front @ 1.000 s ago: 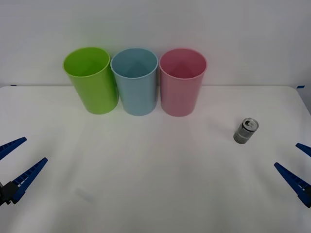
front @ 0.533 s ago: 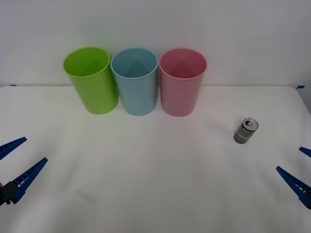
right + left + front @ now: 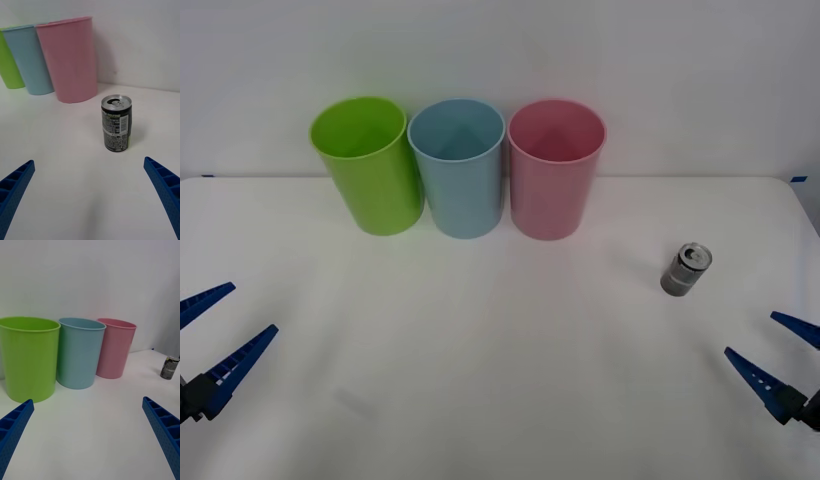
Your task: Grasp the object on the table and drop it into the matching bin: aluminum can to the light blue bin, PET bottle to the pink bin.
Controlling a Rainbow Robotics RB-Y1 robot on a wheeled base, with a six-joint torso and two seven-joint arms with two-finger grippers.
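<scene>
A small dark grey aluminum can [image 3: 686,269] with a silver top stands upright on the white table [image 3: 500,380], right of the bins; it also shows in the right wrist view [image 3: 116,123] and the left wrist view [image 3: 169,367]. My right gripper [image 3: 772,357] is open near the table's front right, short of the can and apart from it. The light blue bin [image 3: 457,166] stands in the back row, with the pink bin [image 3: 556,167] to its right. At the front left my left gripper [image 3: 212,335] hangs open with nothing in it.
A lime green bin [image 3: 367,163] stands left of the light blue one, the three touching side by side near the back wall. White table lies bare between the bins and both grippers.
My right gripper has shifted a little to the left and inward, toward the can. The can, the bins and the left gripper have not moved.
</scene>
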